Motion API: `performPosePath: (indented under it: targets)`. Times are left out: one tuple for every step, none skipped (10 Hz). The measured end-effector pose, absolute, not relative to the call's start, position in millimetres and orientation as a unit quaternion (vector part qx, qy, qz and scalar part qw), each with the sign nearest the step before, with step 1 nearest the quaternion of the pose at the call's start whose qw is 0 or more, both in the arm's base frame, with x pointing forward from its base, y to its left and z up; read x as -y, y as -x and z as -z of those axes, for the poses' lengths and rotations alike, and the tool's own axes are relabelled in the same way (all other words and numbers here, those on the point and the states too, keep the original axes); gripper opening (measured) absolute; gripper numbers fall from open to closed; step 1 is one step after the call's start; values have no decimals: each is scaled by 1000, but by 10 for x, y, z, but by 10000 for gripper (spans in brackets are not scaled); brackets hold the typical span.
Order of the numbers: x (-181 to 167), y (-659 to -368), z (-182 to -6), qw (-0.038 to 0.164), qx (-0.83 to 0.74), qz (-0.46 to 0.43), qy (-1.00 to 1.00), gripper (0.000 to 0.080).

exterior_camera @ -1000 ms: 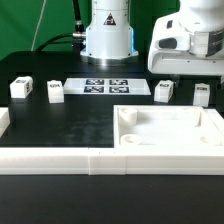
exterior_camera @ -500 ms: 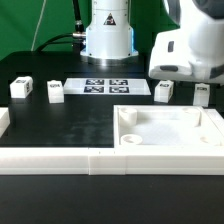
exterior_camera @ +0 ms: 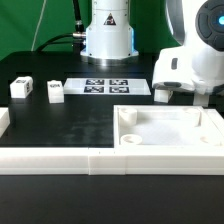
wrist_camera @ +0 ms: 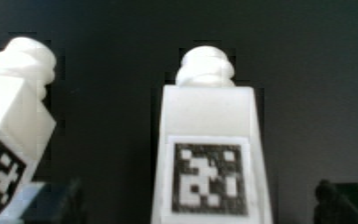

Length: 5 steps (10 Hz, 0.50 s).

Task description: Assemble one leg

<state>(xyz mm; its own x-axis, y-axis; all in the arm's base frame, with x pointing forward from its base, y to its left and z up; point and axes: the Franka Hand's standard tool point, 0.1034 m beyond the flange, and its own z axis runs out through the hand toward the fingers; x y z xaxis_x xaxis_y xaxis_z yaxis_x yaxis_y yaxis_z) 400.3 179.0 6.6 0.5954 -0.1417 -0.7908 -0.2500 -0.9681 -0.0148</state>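
Observation:
Two small white legs (exterior_camera: 20, 88) (exterior_camera: 54, 91) with tags stand at the exterior view's left. Another leg (exterior_camera: 162, 93) stands at the right, next to my gripper (exterior_camera: 200, 96), which hangs low over the spot behind the panel and hides the leg there. In the wrist view a tagged leg (wrist_camera: 208, 150) with a rounded peg end lies between my two dark fingertips (wrist_camera: 51, 200), which stand apart on either side without touching it. A second leg (wrist_camera: 16, 120) lies beside it. The gripper (wrist_camera: 202, 205) is open.
The large flat white panel (exterior_camera: 205, 137) with raised rim and corner sockets lies at the front right. The marker board (exterior_camera: 108, 87) lies before the robot base (exterior_camera: 107, 35). A long white rail (exterior_camera: 60, 160) runs along the front edge.
The gripper has moved down, and now covers the rightmost leg that showed before. The legs and panel have not moved.

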Motion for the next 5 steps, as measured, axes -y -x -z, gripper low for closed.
performPosePath:
  targets:
    - [-1785,-3981,-54,61,-110,-437,891,649]
    - [-1781,-3972,-51,61,-110,-438,890,649]
    - [-1781,-3971,-50,61,-111,-438,890,649]
    - [-1781,-3970,-49,61,-111,-438,890,649]
    - [-1781,-3970,-49,61,-111,-438,890,525]
